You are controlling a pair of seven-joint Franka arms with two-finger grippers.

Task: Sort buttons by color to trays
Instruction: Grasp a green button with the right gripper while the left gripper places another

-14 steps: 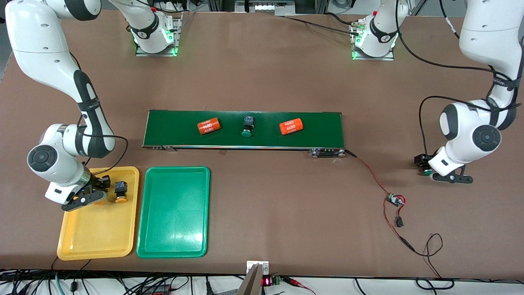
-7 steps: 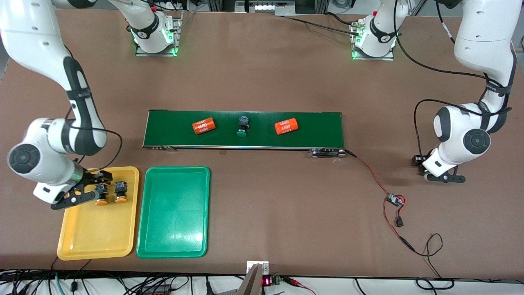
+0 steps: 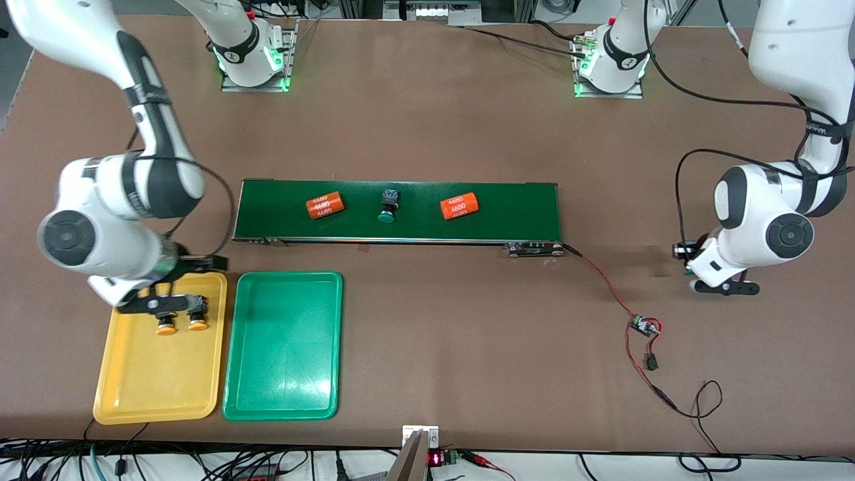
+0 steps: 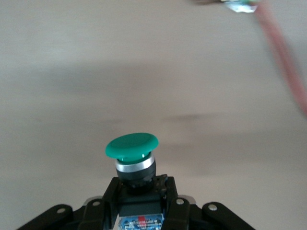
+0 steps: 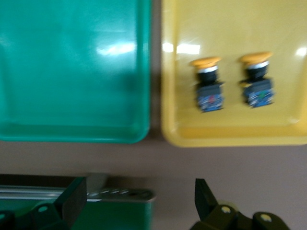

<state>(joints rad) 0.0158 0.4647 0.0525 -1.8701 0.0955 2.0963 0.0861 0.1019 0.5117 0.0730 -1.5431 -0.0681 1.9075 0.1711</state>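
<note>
Left gripper (image 4: pixel 139 203) fingers clamped, right gripper (image 5: pixel 139 201) fingers spread.

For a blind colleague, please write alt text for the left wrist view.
The left gripper is shut on a green-capped push-button, cap pointing away from the camera, over the bare brown table. A red wire crosses one corner.

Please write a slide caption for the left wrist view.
Left gripper shut on a green-capped button, held over the bare brown table.
</note>
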